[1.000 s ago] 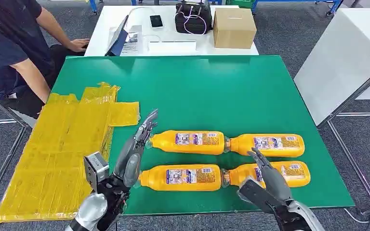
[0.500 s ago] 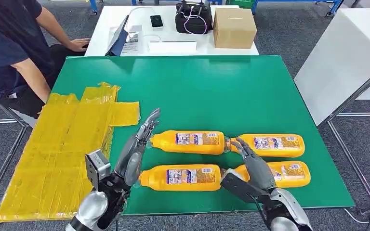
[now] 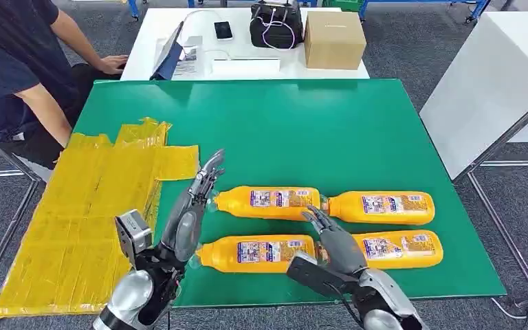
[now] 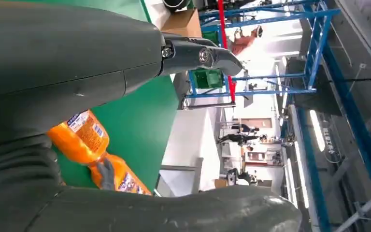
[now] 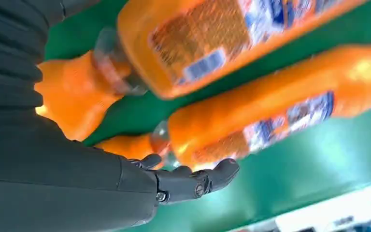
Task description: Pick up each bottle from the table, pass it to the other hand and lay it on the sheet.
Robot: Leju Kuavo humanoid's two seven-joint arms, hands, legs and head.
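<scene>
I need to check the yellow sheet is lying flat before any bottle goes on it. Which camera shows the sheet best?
The head view: the yellow sheet lies whole on the table's left side, wrinkled, nothing on it. The left wrist view looks across the green table at bottles; the right wrist view is close on bottles.

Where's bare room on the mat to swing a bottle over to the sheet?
Free: the green mat from its far edge to the upper bottles, and the yellow sheet. Crowded: the near strip, with four bottles, the left hand and right hand.
</scene>
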